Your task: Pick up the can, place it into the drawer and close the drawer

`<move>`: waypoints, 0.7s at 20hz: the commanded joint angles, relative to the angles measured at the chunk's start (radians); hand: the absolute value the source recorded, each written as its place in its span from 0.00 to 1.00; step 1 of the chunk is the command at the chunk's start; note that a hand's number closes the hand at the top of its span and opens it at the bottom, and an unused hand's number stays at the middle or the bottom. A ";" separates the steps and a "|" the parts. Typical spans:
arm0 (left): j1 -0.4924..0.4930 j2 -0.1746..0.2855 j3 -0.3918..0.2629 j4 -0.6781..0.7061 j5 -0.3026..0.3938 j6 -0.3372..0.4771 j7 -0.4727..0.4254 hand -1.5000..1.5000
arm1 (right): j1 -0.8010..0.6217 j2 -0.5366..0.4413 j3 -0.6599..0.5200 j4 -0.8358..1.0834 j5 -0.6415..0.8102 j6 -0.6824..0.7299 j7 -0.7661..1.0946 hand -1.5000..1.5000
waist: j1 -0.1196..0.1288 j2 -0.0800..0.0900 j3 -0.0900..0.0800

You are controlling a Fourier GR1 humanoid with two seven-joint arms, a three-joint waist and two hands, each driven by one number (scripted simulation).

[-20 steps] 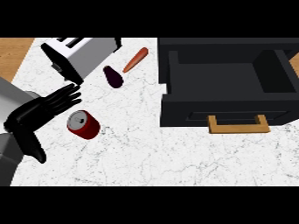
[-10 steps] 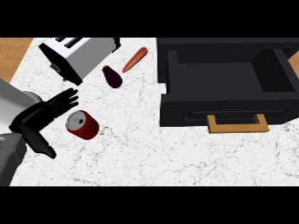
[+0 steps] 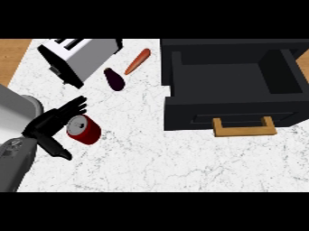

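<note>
White marble table (image 3: 184, 167) carries the can (image 3: 84, 129), standing upright, well left of the open drawer (image 3: 231, 110). Left hand (image 3: 47, 124) is just beside it, fingers (image 3: 72, 108) spread and straight.

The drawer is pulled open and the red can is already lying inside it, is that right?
Not quite. The drawer is pulled open, but the red can is not inside it. The head view shows it standing on the counter, right beside the left hand.
</note>
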 commanded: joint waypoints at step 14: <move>-0.083 -0.086 0.000 0.213 -0.012 -0.064 -0.135 0.00 | -0.012 0.003 -0.007 -0.036 -0.018 0.013 0.047 0.00 | -0.009 0.004 -0.001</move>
